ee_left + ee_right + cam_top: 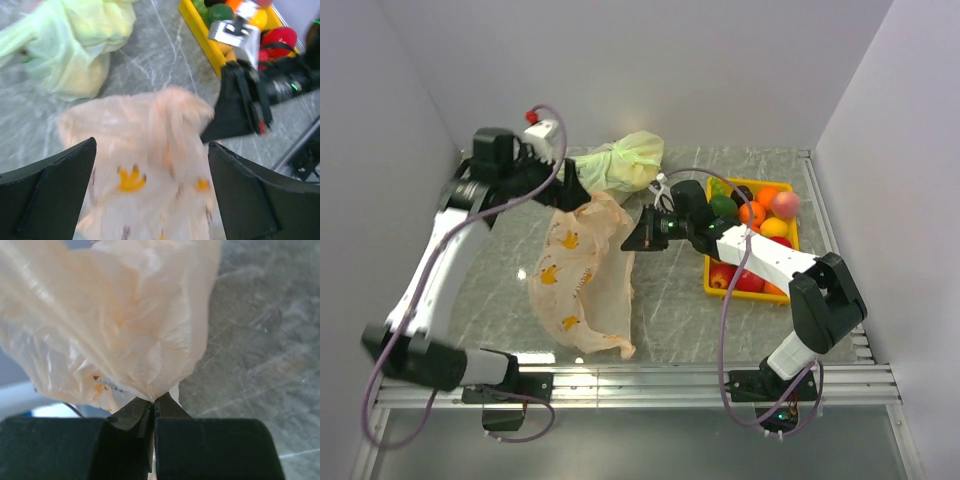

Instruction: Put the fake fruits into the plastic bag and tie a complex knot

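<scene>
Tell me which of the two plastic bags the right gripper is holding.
The peach-orange bag with yellow prints: the right gripper is shut on its bunched plastic. The pale green knotted bag lies farther back, not gripped.

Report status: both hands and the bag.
Left hand open over the bag. Right hand shut on its edge. Fruit in the tray. Green bag beside, not blocking.

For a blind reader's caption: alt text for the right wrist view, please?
The right gripper is shut on a bunched fold of the translucent peach plastic bag, which fills the upper left; grey marbled table shows at right.
</scene>
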Controlling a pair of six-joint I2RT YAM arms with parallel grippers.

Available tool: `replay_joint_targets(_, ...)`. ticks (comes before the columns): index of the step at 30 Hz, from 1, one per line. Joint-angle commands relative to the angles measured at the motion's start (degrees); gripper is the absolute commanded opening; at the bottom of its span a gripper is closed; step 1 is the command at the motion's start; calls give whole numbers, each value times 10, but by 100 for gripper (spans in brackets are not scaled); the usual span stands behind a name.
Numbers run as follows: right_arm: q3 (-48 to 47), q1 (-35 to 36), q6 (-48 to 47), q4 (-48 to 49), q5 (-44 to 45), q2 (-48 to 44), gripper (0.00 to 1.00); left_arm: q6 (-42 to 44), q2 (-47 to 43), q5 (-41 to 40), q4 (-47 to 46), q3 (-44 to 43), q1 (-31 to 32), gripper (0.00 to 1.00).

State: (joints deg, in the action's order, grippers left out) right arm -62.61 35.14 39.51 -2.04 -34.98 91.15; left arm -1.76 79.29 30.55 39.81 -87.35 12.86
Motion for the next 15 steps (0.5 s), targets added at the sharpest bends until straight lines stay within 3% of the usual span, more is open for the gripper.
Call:
replay_joint_targets(1, 16, -10, 125, 65, -18, 4, 0, -7, -141, -73, -19, 53, 0, 99)
replay_joint_targets(5, 21, -16, 157, 75, -27, 17, 0, 55, -233, -72, 77, 142, 11, 99)
replay_joint_targets(8, 19, -16, 175, 86, -34, 28, 0, 81, -272, -76, 87, 196, 41, 99)
replay_joint_targets(15, 28, -15, 198, 85, -32, 30, 0, 92, -230, -192, 27, 219, 169, 99)
